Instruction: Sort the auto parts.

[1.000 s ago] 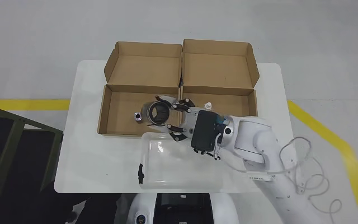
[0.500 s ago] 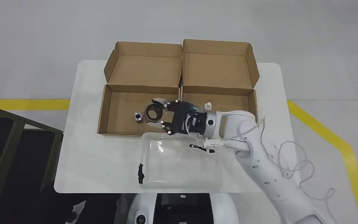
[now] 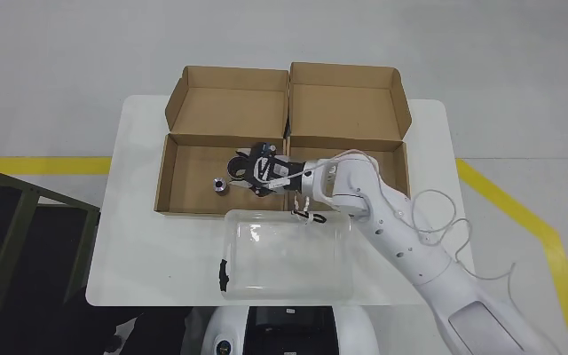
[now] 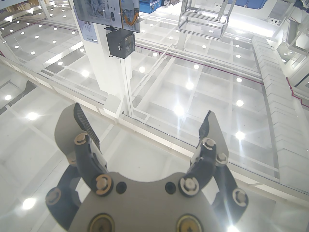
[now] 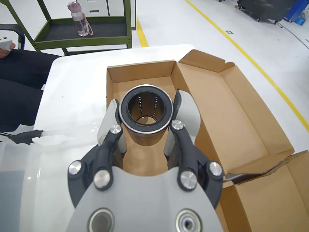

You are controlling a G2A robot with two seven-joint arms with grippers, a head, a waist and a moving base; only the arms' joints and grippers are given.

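My right gripper (image 5: 146,101) is shut on a dark cylindrical bearing (image 5: 146,121) with a hollow bore and bright metal rims. It holds the bearing above the floor of the left cardboard box (image 5: 142,80). From the top, the bearing (image 3: 240,167) and the right gripper (image 3: 257,169) sit over the middle of the left box (image 3: 182,191). A small metal part (image 3: 218,185) lies in that box just beside the bearing. A small white part (image 3: 330,166) rests in the right box (image 3: 386,169). My left gripper (image 4: 143,112) is open, holds nothing and points up at the ceiling.
A clear plastic bin (image 3: 284,253) stands at the table's near edge, just in front of the boxes, with a black tag (image 3: 223,273) at its left end. Both box lids (image 3: 232,108) stand open at the back. A green shelf cart (image 5: 72,13) is beyond the table.
The right arm has swung its wrist around and lowered the bearing over the left box.
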